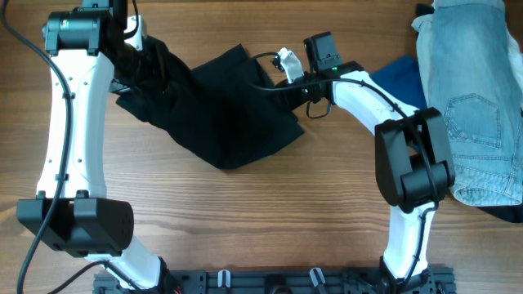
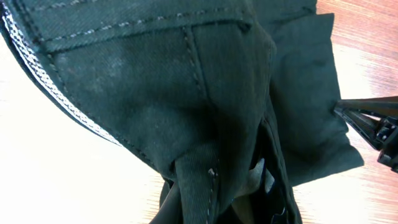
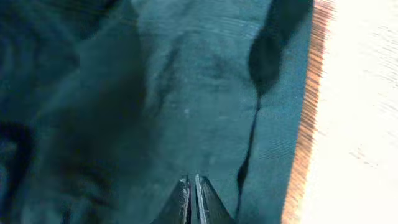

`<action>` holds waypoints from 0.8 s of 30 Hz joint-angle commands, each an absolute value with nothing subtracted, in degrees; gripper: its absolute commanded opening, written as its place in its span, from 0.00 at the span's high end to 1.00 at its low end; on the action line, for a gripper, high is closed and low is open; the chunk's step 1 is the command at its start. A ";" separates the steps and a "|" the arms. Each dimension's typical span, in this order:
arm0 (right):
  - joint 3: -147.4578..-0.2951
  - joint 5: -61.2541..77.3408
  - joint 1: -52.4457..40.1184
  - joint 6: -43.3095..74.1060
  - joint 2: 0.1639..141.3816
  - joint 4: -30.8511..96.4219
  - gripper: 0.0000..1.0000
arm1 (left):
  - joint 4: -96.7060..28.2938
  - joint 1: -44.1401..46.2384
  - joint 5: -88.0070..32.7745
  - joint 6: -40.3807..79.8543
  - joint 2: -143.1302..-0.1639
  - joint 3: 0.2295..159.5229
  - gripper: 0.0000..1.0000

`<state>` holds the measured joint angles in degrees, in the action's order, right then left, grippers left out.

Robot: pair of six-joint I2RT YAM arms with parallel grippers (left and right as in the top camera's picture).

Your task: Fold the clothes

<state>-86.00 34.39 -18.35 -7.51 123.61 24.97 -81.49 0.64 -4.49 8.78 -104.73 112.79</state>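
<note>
The clothes [image 1: 221,114] are a black garment, bunched at the table's upper middle. My left gripper [image 1: 140,59] is at its upper left end, with its jaws buried in the fabric. In the left wrist view the clothes [image 2: 186,93] hang from the jaws, and a pale waistband edge [image 2: 43,81] runs along the left. My right gripper [image 1: 279,82] is at the garment's right edge. Its fingertips [image 3: 191,182] are pressed together against the dark clothes [image 3: 186,93]. The right gripper [image 2: 348,115] also shows in the left wrist view, touching the cloth's edge.
Light-blue denim jeans [image 1: 474,98] lie at the right edge of the table. A dark blue cloth [image 1: 404,77] lies just left of them, behind my right arm. The wooden table [image 1: 245,220] stretches out in front of the garment.
</note>
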 commanded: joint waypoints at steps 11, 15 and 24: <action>-86.70 29.52 -18.46 -4.29 130.82 23.31 0.96 | -92.66 0.34 6.15 14.20 -114.67 113.12 0.96; -86.67 29.52 -18.41 -4.29 130.82 23.64 0.96 | -96.55 -5.93 6.09 16.69 -116.38 112.51 0.96; -86.67 29.32 -18.41 -3.86 130.82 23.59 0.96 | -85.30 0.54 0.82 20.40 -116.44 112.51 0.96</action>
<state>-86.41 32.49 -18.31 -4.43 128.31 23.16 -87.74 -4.99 2.87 19.05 -116.73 112.57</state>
